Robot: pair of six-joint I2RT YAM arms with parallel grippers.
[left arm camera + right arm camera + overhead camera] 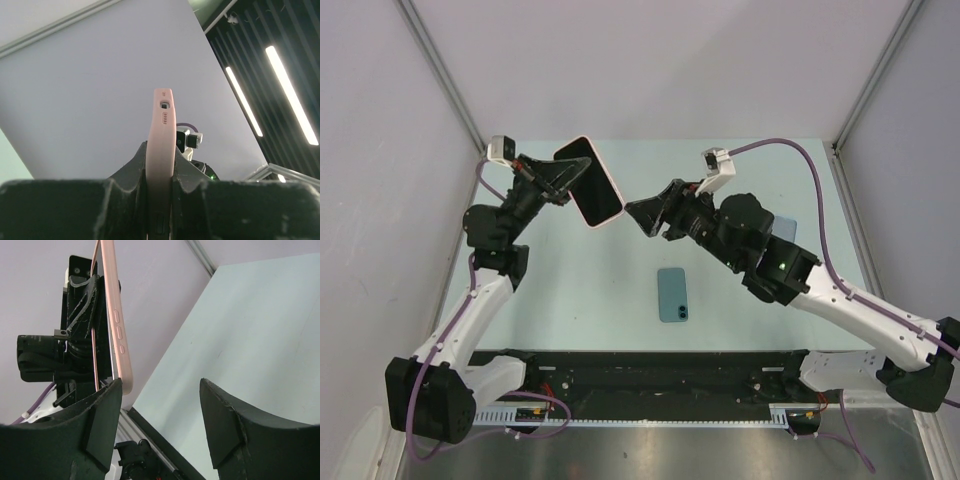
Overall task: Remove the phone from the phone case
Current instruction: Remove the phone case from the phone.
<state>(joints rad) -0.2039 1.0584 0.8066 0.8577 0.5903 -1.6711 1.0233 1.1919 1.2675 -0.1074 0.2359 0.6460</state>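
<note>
Clamped tight across the flat faces of a pink phone case (592,182) by the left gripper (566,178), held high above the table (750,180), tilted, dark face toward the overhead camera. Spread wide at the right gripper (161,390), nothing between the jaws, poised just beside the case's lower corner. Lying flat near the table's middle, apart from both arms: a teal phone (672,294), back up. Cannot tell whether the lifted case is empty. Probably light and rubbery, flexible at the rim, so likely to bend rather than slip. Best taken at a corner lip and peeled, not squeezed across the face. Treat any glass as slick and fragile.
</note>
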